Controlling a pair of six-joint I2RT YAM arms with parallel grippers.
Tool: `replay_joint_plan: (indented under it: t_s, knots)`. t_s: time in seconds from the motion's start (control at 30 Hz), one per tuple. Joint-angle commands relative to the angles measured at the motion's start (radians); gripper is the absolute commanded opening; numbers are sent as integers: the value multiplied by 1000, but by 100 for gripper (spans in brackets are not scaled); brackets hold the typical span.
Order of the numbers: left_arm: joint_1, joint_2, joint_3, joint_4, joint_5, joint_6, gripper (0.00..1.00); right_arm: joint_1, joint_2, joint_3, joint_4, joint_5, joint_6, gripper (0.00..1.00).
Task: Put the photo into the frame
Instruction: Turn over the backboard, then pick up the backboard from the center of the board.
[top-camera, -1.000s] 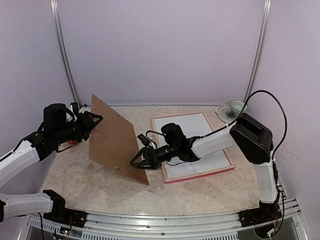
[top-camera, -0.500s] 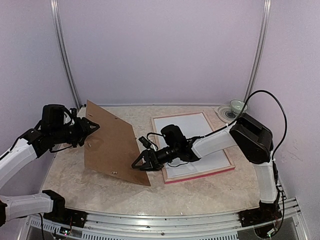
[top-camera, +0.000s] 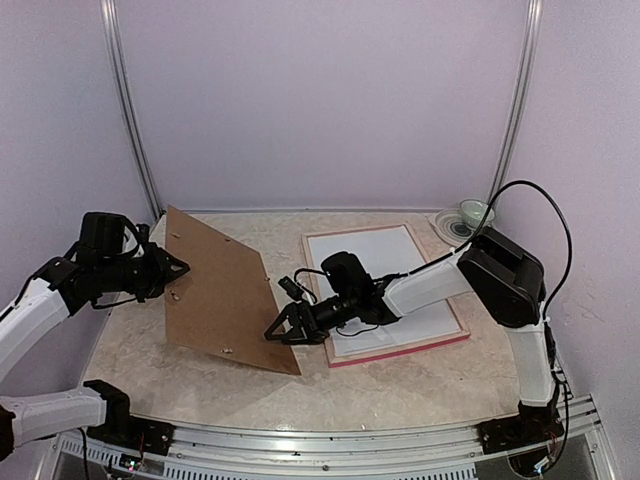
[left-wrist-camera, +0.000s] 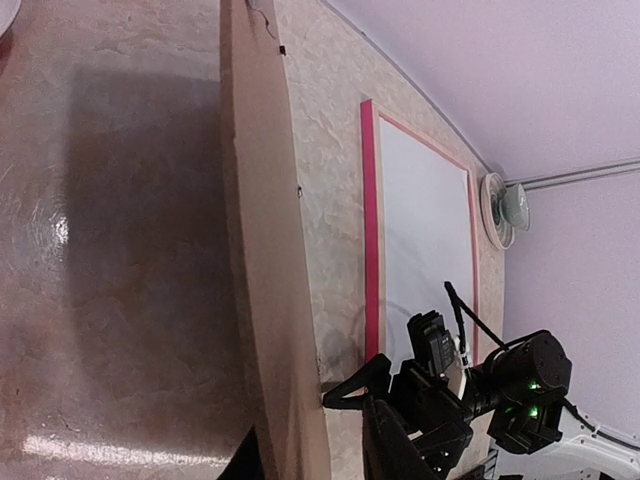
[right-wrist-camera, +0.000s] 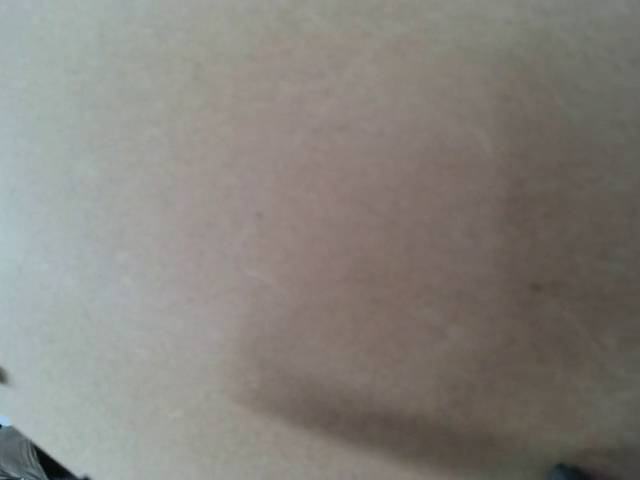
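I am working the brown backing board (top-camera: 225, 300) out of the way, and it is leaning over the left half of the bench (top-camera: 400, 405), its near corner down on the surface and its far left edge raised. The left claw (top-camera: 178, 268) is sitting at that raised edge. The wrist view is showing the board edge-on between two dark fingers, but I cannot tell whether the jaws are clamping it or only flanking it. The right claw (top-camera: 283, 327) is hanging spread wide and holding nothing, just beside the board's lower right edge, with its camera so close that it is seeing only brown. The frame (top-camera: 400, 352) is lying flat on the right of the bench, pink rim showing, with a white panel (top-camera: 390, 245) filling it. The photo is not showing in any view, so I am treating its place as unknown. To do this step well, I am planning to lower the board slowly about its resting corner, steering it leftward so it is landing well apart from the pink rim. I am also thinking of drawing the right claw clear first, since the board could pin it or skid into the frame.
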Motion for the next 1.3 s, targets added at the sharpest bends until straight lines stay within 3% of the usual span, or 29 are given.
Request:
replay_joint_plan:
  t_s: [0.0, 0.33, 0.87, 1.1, 1.27]
  knots:
    - [14, -21, 15, -3, 24, 23, 21, 0, 23, -16, -19, 12, -15, 99]
    - [30, -35, -1, 4, 28, 12, 0, 0, 2, -11, -36, 14, -25, 99]
    - [32, -106, -19, 99, 44, 8, 0, -56, -217, 44, -331, 144, -231, 99]
    - [31, -144, -7, 134, 59, 28, 0, -178, -363, -42, -342, 168, -244, 99]
    - [32, -171, -3, 158, 67, 40, 0, -296, -465, -101, -444, 262, -288, 99]
